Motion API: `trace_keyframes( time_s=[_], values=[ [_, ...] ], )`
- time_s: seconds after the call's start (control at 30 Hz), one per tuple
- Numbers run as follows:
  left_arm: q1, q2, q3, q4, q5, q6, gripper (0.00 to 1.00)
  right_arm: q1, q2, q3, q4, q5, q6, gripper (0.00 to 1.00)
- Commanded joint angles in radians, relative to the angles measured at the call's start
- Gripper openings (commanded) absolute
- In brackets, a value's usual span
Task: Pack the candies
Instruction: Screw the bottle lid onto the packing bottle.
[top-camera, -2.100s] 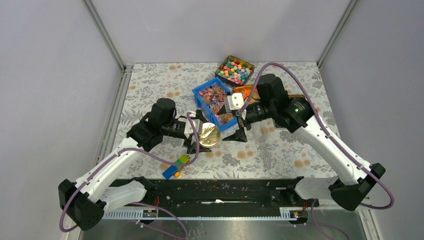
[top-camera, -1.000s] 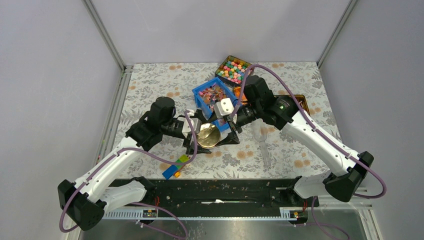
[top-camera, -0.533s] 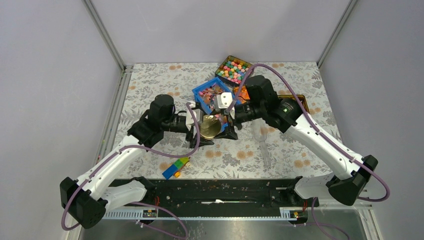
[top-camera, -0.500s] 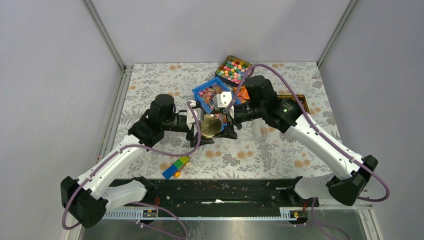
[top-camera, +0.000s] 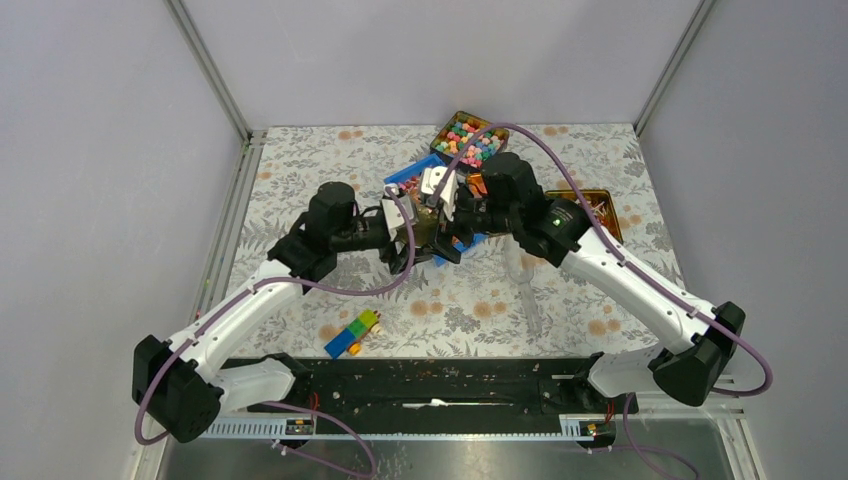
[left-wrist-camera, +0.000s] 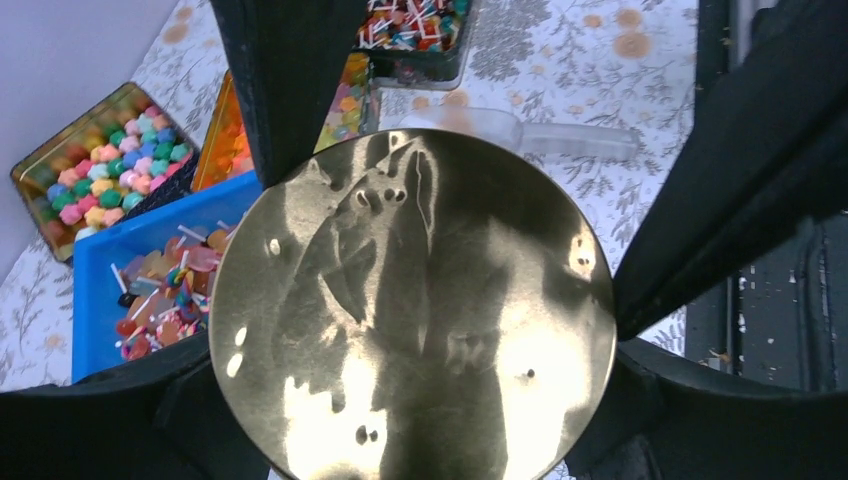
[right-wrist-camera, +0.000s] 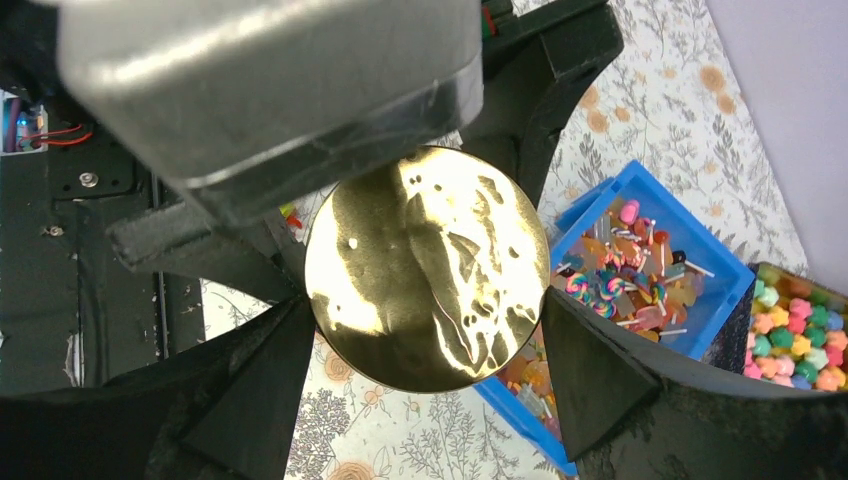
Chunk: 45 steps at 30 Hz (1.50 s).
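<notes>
Gold round tin pinched by left gripper and right gripper | blue bin: candies

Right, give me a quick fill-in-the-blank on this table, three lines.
1. The twist-wrapped candies lie in a ___ bin.
2. In colour, the shiny round tin is ___.
3. The toy blocks lie nearer the base of the ___ arm.
Missing words: blue; gold; left.

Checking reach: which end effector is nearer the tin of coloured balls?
Right. The right end effector is in front of the tin; the left end effector lies farther to its front-left, across the gold disc.
</notes>
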Motion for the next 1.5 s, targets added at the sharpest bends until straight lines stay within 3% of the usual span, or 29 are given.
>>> trace_keyframes(
  time_s=[0.0, 0.27, 0.37, 0.6, 0.83, 1.17, 1.47],
  values=[
    [-0.024, 0.018, 0.087, 0.275, -0.039, -0.076, 0.45, 0.097, 0.066, 0.009, 0.108, -0.064, 0.087, 0.70],
    [-0.022, -0.011, 0.059, 0.188, 0.017, -0.009, 0.46, 0.097, 0.033, -0.018, 0.108, -0.037, 0.042, 0.99],
    [-0.021, -0.028, 0.054, 0.096, 0.040, 0.050, 0.46, 0.092, 0.001, -0.047, 0.106, -0.025, 0.020, 1.00],
    [-0.015, -0.053, 0.041, -0.061, 0.103, 0.161, 0.46, -0.001, -0.066, -0.057, -0.031, -0.162, -0.071, 1.00],
    [-0.013, -0.058, 0.035, -0.061, 0.205, 0.161, 0.46, -0.127, -0.135, -0.091, -0.038, -0.364, -0.097, 1.00],
    [-0.011, -0.035, 0.060, -0.046, 0.451, 0.164, 0.45, -0.157, -0.121, -0.058, -0.040, -0.593, -0.132, 1.00],
    [-0.011, -0.026, 0.081, -0.032, 0.480, 0.147, 0.45, -0.159, -0.091, -0.041, -0.040, -0.630, -0.143, 1.00]
  ],
)
